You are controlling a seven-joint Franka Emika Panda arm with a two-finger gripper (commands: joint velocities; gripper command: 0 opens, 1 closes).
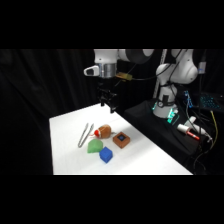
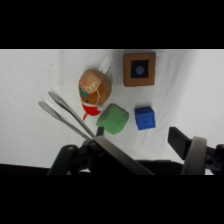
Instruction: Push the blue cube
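Blue cube (image 1: 106, 156) resting on the white tabletop (image 1: 145, 160), toward its near edge, touching or just beside the green lump (image 1: 95, 147). Brown block (image 1: 121, 139) with a blue mark on top lying just behind the cube. Round brown toy (image 1: 104, 131) with a red bottom sitting behind the green lump. Metal tongs (image 1: 85, 135) lying left of the toy. Gripper (image 1: 108, 102) hanging high above the far edge of the tabletop, well apart from everything. Jaws spread wide in the wrist view, pinching nothing, with the cube (image 2: 145, 118) lying free on the tabletop beyond them.
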